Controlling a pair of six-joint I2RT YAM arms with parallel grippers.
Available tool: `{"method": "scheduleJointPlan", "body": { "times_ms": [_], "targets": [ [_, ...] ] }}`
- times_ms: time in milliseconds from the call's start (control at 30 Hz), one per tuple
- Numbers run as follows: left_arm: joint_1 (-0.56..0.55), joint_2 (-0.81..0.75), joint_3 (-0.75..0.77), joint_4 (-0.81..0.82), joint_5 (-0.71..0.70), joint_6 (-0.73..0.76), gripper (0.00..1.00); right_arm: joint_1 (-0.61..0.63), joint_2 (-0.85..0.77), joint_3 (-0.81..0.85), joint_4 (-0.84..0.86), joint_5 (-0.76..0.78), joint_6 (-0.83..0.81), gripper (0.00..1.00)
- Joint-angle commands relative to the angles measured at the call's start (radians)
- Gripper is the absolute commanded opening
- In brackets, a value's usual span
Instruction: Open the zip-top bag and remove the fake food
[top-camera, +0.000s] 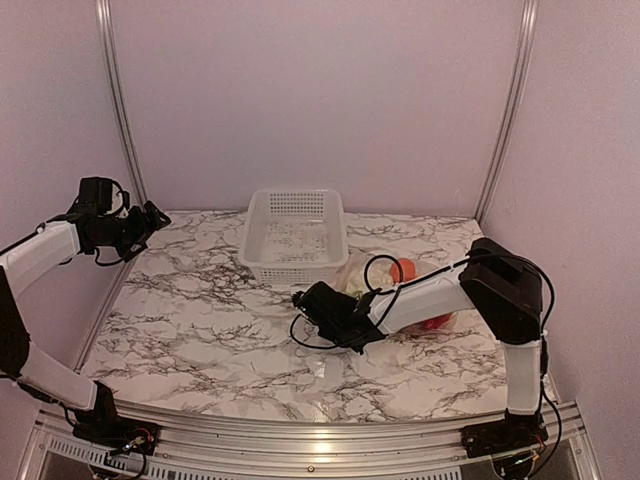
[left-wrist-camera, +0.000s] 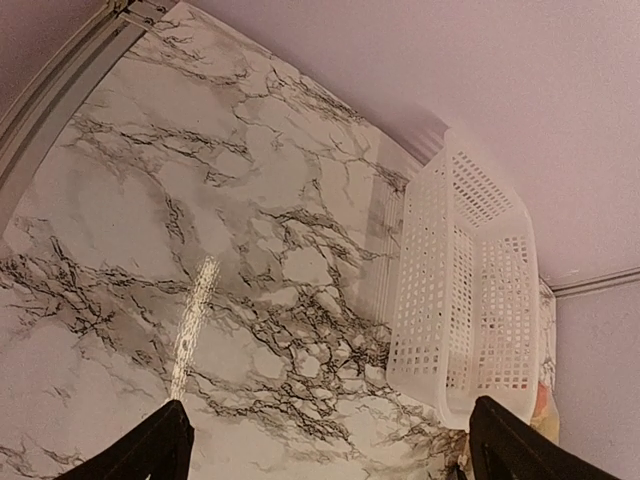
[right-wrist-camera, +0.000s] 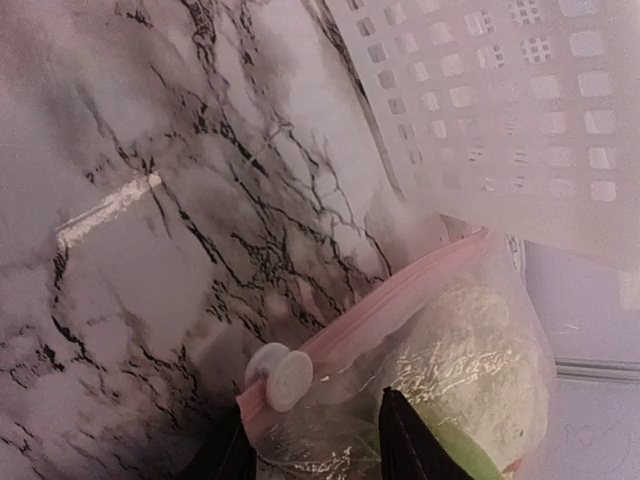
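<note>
Bag (top-camera: 355, 275) on table (top-camera: 200, 330), just right of basket (top-camera: 295, 235), food (right-wrist-camera: 480, 360) inside. Zip strip (right-wrist-camera: 400, 300) runs diagonally away from right gripper (right-wrist-camera: 315, 420). Slider (right-wrist-camera: 280, 375) at near end, just past fingertips. Right fingers apart, straddling bag corner; contact unclear. Left gripper (left-wrist-camera: 330, 405) wide open, empty, well apart.

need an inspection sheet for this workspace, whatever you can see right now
surface: marble-patterned table, glare streak
job's things: zip-top bag right of the basket, white slider on its pink zip strip; fake food inside
clutter: white perforated basket
grippers: left gripper open, holding nothing; right gripper open, straddling the bag's zip edge
cables: black cable looped over right arm
surroundings: plain walls, metal frame posts
</note>
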Motion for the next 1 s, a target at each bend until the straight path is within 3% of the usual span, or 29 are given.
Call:
{"method": "scheduleJointPlan", "body": {
  "times_ms": [0,133,233,433,633,867,967],
  "targets": [
    [0.005,-0.029,0.033,-0.026,-0.034,0.013,0.99,-0.025,0.013,-0.025,-0.007,0.04,0.01,0.36],
    [0.005,-0.062,0.003,0.009,-0.081,-0.012,0.99,-0.036,-0.053,-0.065,0.008,0.014,0.033,0.2],
    [0.005,-0.111,-0.035,0.057,-0.114,-0.017,0.99,-0.04,-0.12,-0.114,0.028,-0.014,0.042,0.0],
    [0.005,-0.123,-0.024,0.054,-0.134,0.014,0.99,-0.041,-0.286,-0.174,0.019,-0.088,0.075,0.0],
    [0.005,-0.124,-0.005,0.08,-0.054,0.069,0.99,-0.041,-0.517,-0.224,-0.056,-0.222,0.127,0.0],
    [-0.001,-0.107,0.064,0.071,0.314,0.188,0.99,-0.069,-0.796,-0.255,-0.206,-0.475,0.245,0.0],
    [-0.026,-0.117,0.075,0.07,0.367,0.214,0.99,-0.07,-0.921,-0.273,-0.218,-0.533,0.273,0.0]
  ]
}}
